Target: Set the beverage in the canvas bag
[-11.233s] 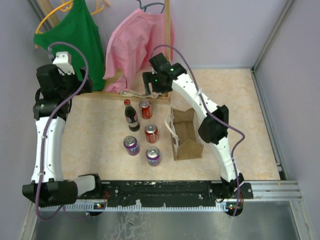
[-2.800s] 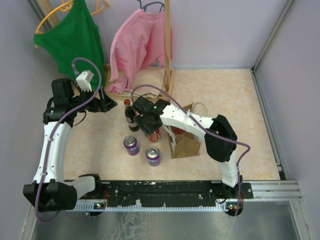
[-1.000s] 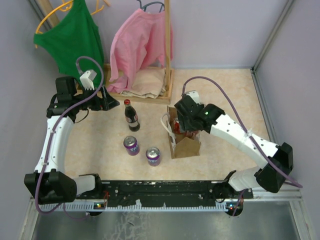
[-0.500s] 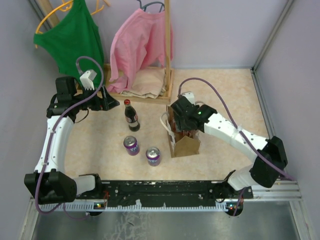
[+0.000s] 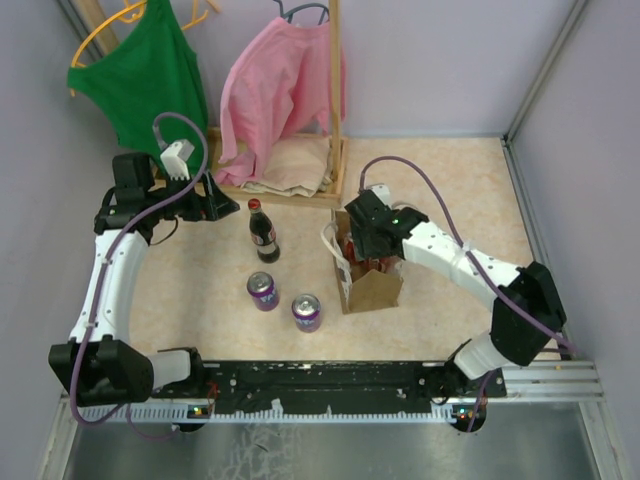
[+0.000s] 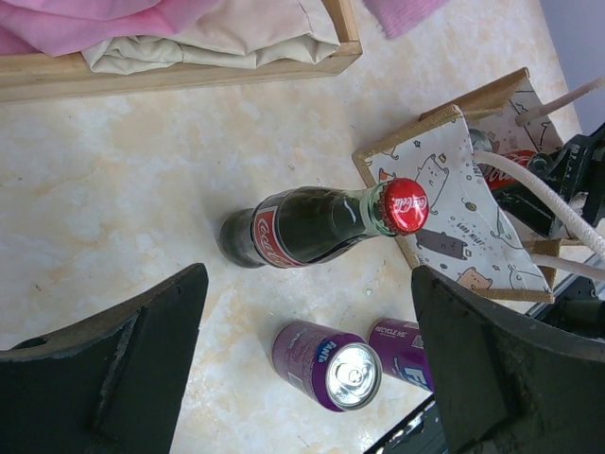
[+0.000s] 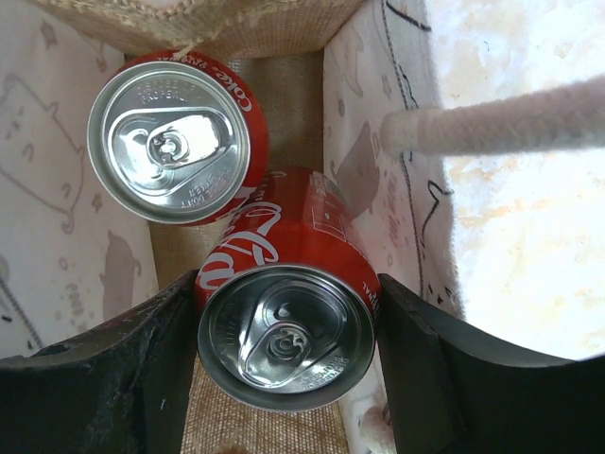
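Two red cans sit between the pale printed walls of the canvas bag [image 5: 375,292]. One, the red cola can [image 7: 284,326], is clamped by its sides between the fingers of the right gripper [image 7: 286,374]. The second red can [image 7: 170,137] stands upright on the bag's floor just beside it, toward one end wall. Whether the two cans touch cannot be told.

The held can's long axis runs along the gripper's line of approach, top facing the wrist camera, so the bag's floor lies straight ahead of it. From the wrist view it is not clear whether its base already rests there. The white loop handle [image 7: 510,123] crosses outside the wall on one side, clear of the fingers. The next move looks like a short drop or a release, then a straight pull upward. The tight fit between the neighbouring can and the wall is the thing to watch.

On the bench [image 5: 200,290], well apart from the bag's mouth, stand the cola bottle [image 6: 302,222] and two purple cans [image 6: 326,355]. The left gripper [image 6: 307,284] hovers beside them, fingers spread wide and empty. It is the nearer arm to these drinks, with the upright bottle ahead of its opening.
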### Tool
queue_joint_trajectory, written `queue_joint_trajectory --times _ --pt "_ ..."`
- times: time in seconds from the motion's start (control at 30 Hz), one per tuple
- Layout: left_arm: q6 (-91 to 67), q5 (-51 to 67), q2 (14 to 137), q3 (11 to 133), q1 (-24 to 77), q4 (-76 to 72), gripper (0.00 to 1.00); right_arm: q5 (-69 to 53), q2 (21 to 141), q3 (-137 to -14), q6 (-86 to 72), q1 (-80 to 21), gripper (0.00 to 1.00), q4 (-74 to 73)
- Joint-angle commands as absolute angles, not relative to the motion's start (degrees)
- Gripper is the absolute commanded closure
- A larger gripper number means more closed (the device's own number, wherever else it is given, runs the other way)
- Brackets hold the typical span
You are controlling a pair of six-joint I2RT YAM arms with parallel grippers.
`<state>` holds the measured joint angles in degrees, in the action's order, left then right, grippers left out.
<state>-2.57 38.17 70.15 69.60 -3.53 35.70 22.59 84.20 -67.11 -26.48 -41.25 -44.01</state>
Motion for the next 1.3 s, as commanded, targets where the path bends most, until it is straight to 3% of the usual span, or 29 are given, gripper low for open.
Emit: queue_joint_trajectory --times 0.0,0.33,0.5,0.6,0.73,0.9,1.27 --pt "-2.3 38.8 70.9 71.7 -3.5 34.6 0.06 22.7 85.8 -68.2 -25.5 -40.6 1.0 -35.8" --pt "-2.3 38.7 70.8 71.3 -3.5 34.6 0.06 19.8 89.6 -67.9 -25.3 -40.4 0.99 -34.6" --pt "-2.3 38.9 70.9 71.2 -3.5 34.5 0.06 20.7 89.7 -68.0 -25.3 -40.3 0.52 -35.2" --pt "-2.4 39.1 71.0 71.3 -3.5 34.5 0.06 22.6 88.7 -68.4 -25.3 -40.3 0.37 -35.8" --pt "-2.6 39.6 71.3 71.6 -3.6 34.2 0.06 24.9 87.6 -68.9 -24.7 -40.3 0.27 -36.3" --pt "-2.8 39.9 71.5 71.9 -3.5 34.1 0.06 26.4 86.2 -69.2 -24.3 -40.4 0.21 -36.4" --pt "-2.1 40.1 70.5 71.8 -3.6 34.6 0.06 26.7 75.0 -65.3 -22.5 -40.8 0.21 -24.7"
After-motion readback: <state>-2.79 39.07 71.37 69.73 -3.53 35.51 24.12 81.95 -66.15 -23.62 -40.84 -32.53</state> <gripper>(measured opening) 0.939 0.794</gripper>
